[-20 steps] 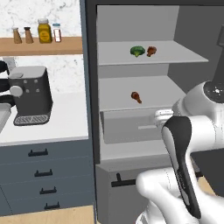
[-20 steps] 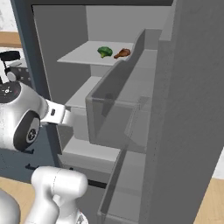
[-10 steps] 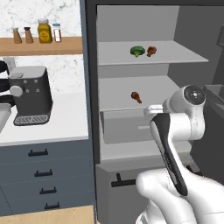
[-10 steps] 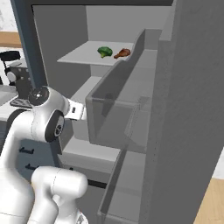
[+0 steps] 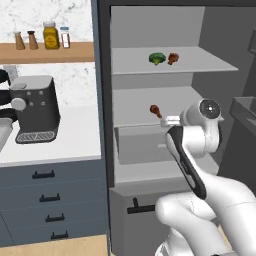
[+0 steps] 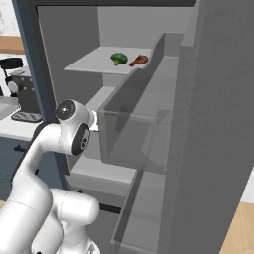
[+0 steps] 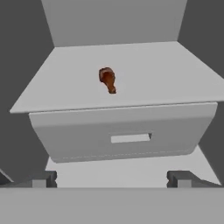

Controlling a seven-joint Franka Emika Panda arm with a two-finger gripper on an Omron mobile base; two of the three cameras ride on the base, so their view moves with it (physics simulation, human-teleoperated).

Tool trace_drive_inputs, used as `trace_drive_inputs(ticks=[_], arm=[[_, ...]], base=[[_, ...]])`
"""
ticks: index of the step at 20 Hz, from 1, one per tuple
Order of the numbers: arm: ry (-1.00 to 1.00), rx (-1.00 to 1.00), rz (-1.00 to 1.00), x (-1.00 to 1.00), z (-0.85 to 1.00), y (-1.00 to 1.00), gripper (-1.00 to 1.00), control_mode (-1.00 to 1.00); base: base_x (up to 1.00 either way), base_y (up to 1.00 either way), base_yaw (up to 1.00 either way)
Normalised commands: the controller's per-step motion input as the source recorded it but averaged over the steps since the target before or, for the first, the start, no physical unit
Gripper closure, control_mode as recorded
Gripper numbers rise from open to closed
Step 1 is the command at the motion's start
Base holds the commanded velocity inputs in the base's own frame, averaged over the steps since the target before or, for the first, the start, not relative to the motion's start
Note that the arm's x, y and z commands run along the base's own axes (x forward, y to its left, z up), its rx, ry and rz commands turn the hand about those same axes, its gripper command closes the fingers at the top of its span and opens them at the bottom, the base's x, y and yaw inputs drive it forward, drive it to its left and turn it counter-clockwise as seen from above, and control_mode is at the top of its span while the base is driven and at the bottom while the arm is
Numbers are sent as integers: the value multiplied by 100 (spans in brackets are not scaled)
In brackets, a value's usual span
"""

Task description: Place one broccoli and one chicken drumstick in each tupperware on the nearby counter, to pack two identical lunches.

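1. Two reddish-brown chicken drumsticks seen inside the open grey fridge: one drumstick (image 7: pixel 107 80) alone on the middle shelf (image 7: pixel 175 83), near its front edge, plump end away from the hand camera and thin bone end toward it; same piece visible in the left base view (image 5: pixel 155 110).
2. Second reddish-brown drumstick (image 5: pixel 173 58) on the top shelf (image 5: pixel 200 64), just beside a small green broccoli floret with bumpy dark head (image 5: pixel 157 58); same pair in the right base view, broccoli (image 6: pixel 118 58) left of drumstick (image 6: pixel 139 60).
3. End effector (image 7: pixel 112 178) wide open, nothing between the two dark fingertips (image 7: pixel 43 178); hovering in front of the fridge, facing the middle shelf, apart from the lone drumstick.
4. Pale grey translucent drawer (image 7: pixel 124 135) directly under the middle shelf, with a small rectangular slot in its front.
5. White arm with dark joints (image 5: pixel 192 150) rising before the fridge, wrist level with the drawer.
6. Long flat white counter (image 5: pixel 70 140) over dark blue-grey cabinets (image 5: pixel 47 200), left of the fridge; black coffee machine (image 5: pixel 32 107) standing on it.
7. Wooden wall shelf (image 5: pixel 50 51) above, carrying small jars (image 5: pixel 50 35).
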Motion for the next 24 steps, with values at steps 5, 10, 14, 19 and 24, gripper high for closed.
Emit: trace_drive_inputs(ticks=[5, 10, 14, 19, 24], arm=[[1, 0, 0, 42, 0, -9, -100, -100], [0, 0, 0, 41, -3, -2, -100, -100], [0, 0, 0, 38, -6, -1, -100, -100], [3, 0, 0, 46, -11, -1, -100, -100], [3, 0, 0, 47, -18, -8, -100, -100]], base=[[0, 0, 0], [0, 0, 0], [0, 0, 0], [0, 0, 0], [0, 0, 0]])
